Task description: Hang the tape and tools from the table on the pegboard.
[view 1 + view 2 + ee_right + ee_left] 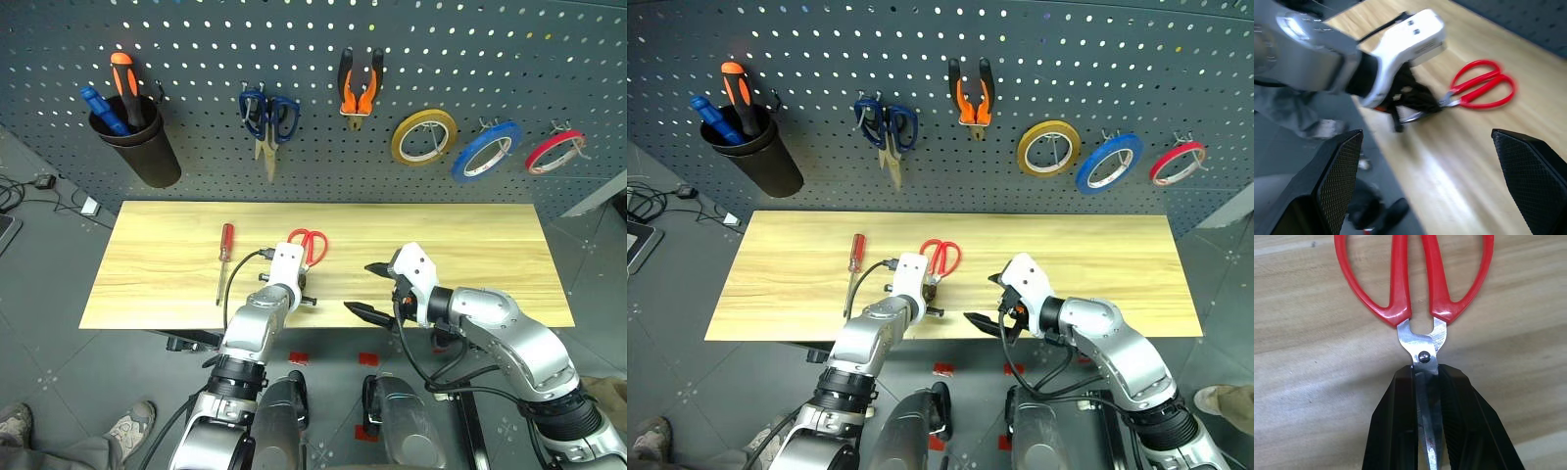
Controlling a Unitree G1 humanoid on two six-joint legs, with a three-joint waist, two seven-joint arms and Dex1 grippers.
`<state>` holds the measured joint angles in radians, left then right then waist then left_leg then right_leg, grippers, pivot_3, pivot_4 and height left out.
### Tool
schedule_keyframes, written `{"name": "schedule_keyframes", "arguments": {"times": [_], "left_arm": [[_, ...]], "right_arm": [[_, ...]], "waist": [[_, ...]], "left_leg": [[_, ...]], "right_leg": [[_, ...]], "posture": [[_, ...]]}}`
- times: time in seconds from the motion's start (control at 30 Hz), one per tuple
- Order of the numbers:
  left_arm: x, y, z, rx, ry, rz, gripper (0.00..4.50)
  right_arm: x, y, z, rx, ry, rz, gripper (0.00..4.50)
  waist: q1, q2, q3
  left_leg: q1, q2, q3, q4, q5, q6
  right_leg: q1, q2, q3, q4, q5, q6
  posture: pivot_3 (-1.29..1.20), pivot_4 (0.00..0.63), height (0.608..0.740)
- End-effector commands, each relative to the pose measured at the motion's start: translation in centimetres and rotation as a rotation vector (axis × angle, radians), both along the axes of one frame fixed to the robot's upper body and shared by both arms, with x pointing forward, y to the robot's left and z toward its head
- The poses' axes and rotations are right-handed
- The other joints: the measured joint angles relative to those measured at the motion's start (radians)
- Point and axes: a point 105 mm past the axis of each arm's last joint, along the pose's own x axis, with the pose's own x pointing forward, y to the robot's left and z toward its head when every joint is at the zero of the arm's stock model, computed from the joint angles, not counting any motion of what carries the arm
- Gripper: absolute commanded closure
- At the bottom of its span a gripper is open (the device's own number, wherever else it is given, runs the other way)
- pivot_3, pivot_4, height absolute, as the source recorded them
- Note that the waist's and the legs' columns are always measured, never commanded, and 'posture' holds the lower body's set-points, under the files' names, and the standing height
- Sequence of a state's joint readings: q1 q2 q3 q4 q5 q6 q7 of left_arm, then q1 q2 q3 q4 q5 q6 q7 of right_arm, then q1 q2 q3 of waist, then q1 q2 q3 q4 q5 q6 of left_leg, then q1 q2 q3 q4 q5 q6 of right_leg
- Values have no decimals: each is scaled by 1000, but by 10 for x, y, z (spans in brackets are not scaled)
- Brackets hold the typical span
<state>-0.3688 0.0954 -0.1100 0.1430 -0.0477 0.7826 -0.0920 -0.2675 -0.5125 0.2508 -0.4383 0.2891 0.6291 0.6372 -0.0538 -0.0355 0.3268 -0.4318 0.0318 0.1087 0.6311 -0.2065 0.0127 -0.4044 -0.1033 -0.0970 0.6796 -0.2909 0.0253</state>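
Red-handled scissors (312,244) lie on the table (470,255) near its middle. My left gripper (1427,431) is shut on their blades just below the pivot; the handles (1400,279) point away from it toward the pegboard (196,59). A slim red-handled screwdriver (224,257) lies to the left of them. My right gripper (367,289) hovers open over the table's front edge, right of the scissors, with nothing between its fingers (1337,181). Orange-and-black pliers (360,88) and the blue tape ring (487,150) hang on the pegboard.
Also hanging on the pegboard are blue-handled scissors (267,116), a yellow tape ring (424,137), a red tape ring (554,152) and a black cup (142,142) holding an orange-handled screwdriver. A person's shoe (127,426) shows on the floor at the front left.
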Motion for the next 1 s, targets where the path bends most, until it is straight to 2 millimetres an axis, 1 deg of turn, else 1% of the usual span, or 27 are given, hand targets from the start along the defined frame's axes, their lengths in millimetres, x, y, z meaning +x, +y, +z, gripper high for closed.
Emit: {"name": "schedule_keyframes", "arguments": {"times": [0.03,0.07,0.13,0.17,0.23,0.27,0.3,0.33,0.4,0.47,0.5,0.53,0.63,0.73,0.9,1.0], "left_arm": [[-14,2,-9,22,-24,-31,4170],[-14,3,3,68,-112,-71,4170],[-17,3,25,96,-258,-113,4170],[-21,6,38,124,-339,-131,4170],[-30,11,56,152,-447,-140,4170],[-37,15,70,161,-524,-134,4170],[-41,18,79,163,-572,-129,4170],[-44,20,87,173,-612,-125,4170],[-55,27,110,224,-727,-112,4170],[-67,41,134,303,-838,-57,4170],[-72,46,143,333,-876,-38,4170],[-76,48,150,356,-905,-26,4170],[-83,50,161,384,-953,-12,4170],[-87,58,174,389,-983,45,4170],[-76,59,183,394,-1011,46,4170],[-64,58,188,397,-1028,31,4170]], "right_arm": [[4,-1,24,-12,-187,-19,0],[3,0,31,-11,-256,-24,0],[-2,2,44,-4,-365,-12,0],[-8,5,51,15,-409,10,0],[-18,8,60,45,-453,50,0],[-22,10,66,50,-498,63,0],[-24,11,69,51,-528,70,0],[-25,11,72,52,-553,70,0],[-26,11,82,49,-645,52,0],[-25,11,91,55,-715,32,0],[-24,11,93,56,-735,25,0],[-23,10,95,55,-752,20,0],[-21,9,97,55,-775,16,0],[-15,9,102,74,-796,-3,0],[-4,12,114,120,-824,-37,0],[3,15,120,147,-825,-54,0]], "waist": [[-2,0,0],[-3,0,0],[-8,0,0],[-9,-1,0],[-10,-1,1],[-9,-1,1],[-10,-1,1],[-10,-1,1],[-10,-1,1],[-10,-1,1],[-11,-1,1],[-12,-1,1],[-12,-1,1],[-11,-1,1],[-10,-1,1],[-11,-1,0]], "left_leg": [[0,0,0,0,0,0],[0,0,0,0,0,0],[0,1,1,-1,0,0],[0,1,1,-1,0,0],[-1,2,1,-2,0,-1],[-1,2,1,-2,0,-1],[-1,2,1,-2,0,-1],[-1,2,1,-1,0,0],[-1,1,1,-1,0,0],[-1,1,1,-1,-1,1],[-1,1,1,-1,-1,1],[-1,1,1,-1,-1,1],[-1,1,1,-1,-1,1],[-1,1,1,-1,-1,1],[-1,1,0,-1,-1,1],[-1,1,1,0,0,1]], "right_leg": [[0,0,0,0,0,0],[0,0,0,0,0,0],[-1,0,1,0,0,0],[-2,0,1,0,0,0],[-2,0,0,-1,0,0],[-2,0,0,-1,0,0],[-2,0,0,-1,0,0],[-2,0,0,-2,0,0],[-1,-1,0,-2,0,0],[-1,-1,0,-3,0,0],[-1,-1,0,-3,0,0],[-1,-1,0,-3,0,0],[-1,-1,-1,-2,0,0],[-1,-1,-1,-2,0,0],[-1,0,-2,-1,0,0],[-1,0,-1,-1,0,0]], "posture": [[-215,326,740],[-226,326,740],[-226,326,740],[-231,325,740],[-232,324,740],[-232,324,740],[-235,324,740],[-236,324,740],[-236,322,740],[-232,318,740],[-229,316,740],[-228,316,740],[-219,309,740],[-205,302,740],[-200,297,740],[-202,294,740]]}}
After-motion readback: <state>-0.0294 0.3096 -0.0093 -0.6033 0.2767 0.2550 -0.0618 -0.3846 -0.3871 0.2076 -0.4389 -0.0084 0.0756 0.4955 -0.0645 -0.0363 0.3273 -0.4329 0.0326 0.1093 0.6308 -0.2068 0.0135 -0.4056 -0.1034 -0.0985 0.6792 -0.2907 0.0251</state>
